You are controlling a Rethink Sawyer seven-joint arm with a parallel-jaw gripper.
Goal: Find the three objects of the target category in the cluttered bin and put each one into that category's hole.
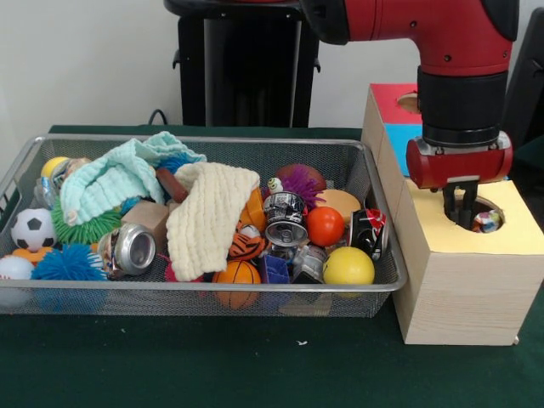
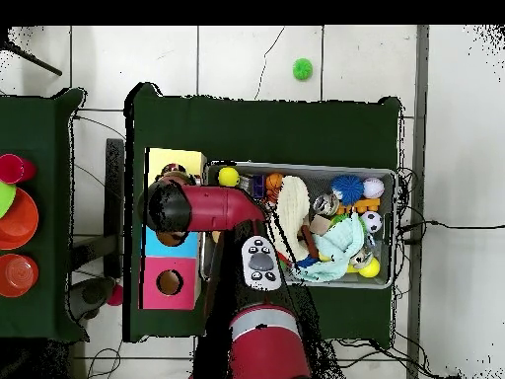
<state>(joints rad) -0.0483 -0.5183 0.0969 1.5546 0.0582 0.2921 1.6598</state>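
- Over the yellow hole [image 1: 478,212] of the wooden box [image 1: 463,289], the gripper [image 1: 461,214] hangs with jaws spread, empty.
- Small can [image 1: 489,222] sits inside that hole, looks dropped.
- Next: back to the bin [image 1: 374,183] for another can [image 1: 285,218].

The red and black arm [image 1: 425,25] is reached in from the top edge of the front view and is bent straight down at the wrist. The black wrist cuff is followed by a red block, beneath which the gripper [image 1: 463,208] is hung vertically. Its dark fingers [image 1: 449,202] are held close together, pointing down. In the overhead view the arm [image 2: 212,207] is seen stretched from the base at the bottom edge and turned towards the left.
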